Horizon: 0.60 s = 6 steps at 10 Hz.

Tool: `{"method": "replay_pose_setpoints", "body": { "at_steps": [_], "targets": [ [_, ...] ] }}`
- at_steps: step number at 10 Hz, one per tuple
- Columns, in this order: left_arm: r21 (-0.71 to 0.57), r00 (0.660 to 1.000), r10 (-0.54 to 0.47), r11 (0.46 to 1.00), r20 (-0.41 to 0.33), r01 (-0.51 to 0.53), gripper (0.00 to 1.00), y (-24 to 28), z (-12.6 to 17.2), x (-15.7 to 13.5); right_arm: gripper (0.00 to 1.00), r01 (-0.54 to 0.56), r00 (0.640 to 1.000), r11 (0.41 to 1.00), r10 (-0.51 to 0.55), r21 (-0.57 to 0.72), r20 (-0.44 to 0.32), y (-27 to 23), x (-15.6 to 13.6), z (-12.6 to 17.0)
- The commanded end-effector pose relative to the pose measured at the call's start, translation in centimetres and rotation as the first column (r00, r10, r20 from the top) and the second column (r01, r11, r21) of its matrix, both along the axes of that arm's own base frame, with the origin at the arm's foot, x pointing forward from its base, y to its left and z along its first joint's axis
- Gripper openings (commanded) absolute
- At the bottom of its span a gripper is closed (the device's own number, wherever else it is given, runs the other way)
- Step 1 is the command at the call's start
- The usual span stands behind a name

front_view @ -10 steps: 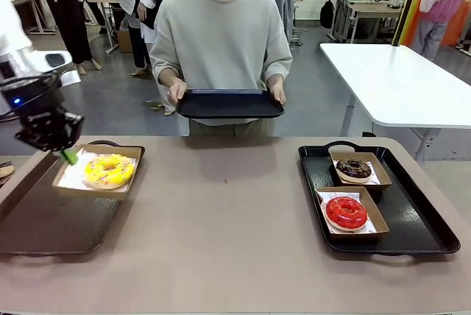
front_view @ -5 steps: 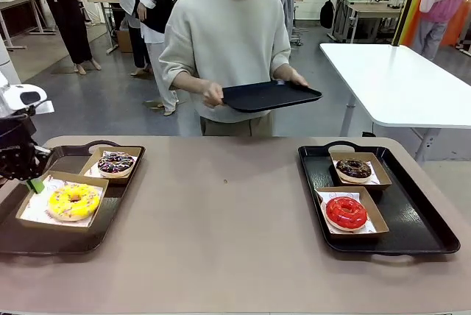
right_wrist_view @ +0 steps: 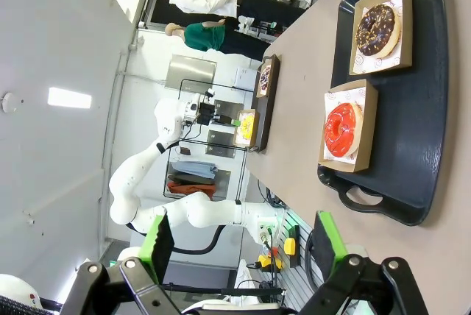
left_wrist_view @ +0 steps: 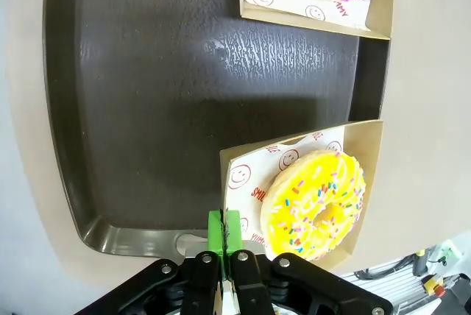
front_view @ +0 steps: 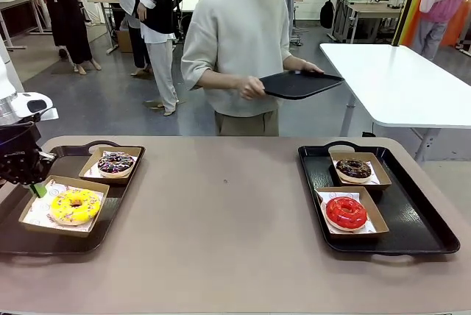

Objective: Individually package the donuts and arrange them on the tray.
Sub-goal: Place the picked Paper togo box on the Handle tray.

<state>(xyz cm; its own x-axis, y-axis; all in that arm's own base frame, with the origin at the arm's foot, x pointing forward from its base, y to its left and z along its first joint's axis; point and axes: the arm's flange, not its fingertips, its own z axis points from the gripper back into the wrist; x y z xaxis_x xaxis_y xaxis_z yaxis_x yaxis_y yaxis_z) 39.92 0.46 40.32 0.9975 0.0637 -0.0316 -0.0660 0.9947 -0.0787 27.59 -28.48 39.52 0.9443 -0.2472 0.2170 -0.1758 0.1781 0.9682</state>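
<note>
At the far left, the left gripper (front_view: 34, 188) has its jaws pinched together on the rim of a cardboard box (left_wrist_view: 367, 175) holding the yellow donut (front_view: 74, 205), which lies just beside the jaws on the left tray (front_view: 44, 238). Behind it on that tray sits the purple sprinkled donut (front_view: 115, 163) in its own box. Across the counter (front_view: 228, 241), a person holds an empty black tray (front_view: 300, 84). On the right tray (front_view: 423, 227) lie the chocolate donut (front_view: 354, 168) and red donut (front_view: 346, 212), each boxed. The right gripper (right_wrist_view: 243, 245) is held off to the side of them, jaws spread wide and empty.
</note>
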Motion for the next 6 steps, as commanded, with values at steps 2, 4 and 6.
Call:
{"method": "replay_pose_setpoints", "body": {
  "at_steps": [2,4,6],
  "targets": [
    [-0.002,1.000,0.000,1.000,-0.001,0.000,0.01,0.0,0.5,-0.3,1.00,-0.004,1.000,1.000,0.004,0.005,0.017,-0.2,-0.1,0.1],
    [0.000,1.000,0.000,1.000,0.001,0.000,0.01,0.0,0.2,-0.1,1.00,-0.004,1.000,1.000,0.004,0.005,0.017,-0.2,-0.1,0.1],
    [-0.014,0.999,-0.033,0.999,-0.018,0.033,0.01,1.2,-1.3,1.3,1.00,-0.004,1.000,1.000,0.004,0.005,0.017,-0.2,-0.1,0.1]
  ]
}}
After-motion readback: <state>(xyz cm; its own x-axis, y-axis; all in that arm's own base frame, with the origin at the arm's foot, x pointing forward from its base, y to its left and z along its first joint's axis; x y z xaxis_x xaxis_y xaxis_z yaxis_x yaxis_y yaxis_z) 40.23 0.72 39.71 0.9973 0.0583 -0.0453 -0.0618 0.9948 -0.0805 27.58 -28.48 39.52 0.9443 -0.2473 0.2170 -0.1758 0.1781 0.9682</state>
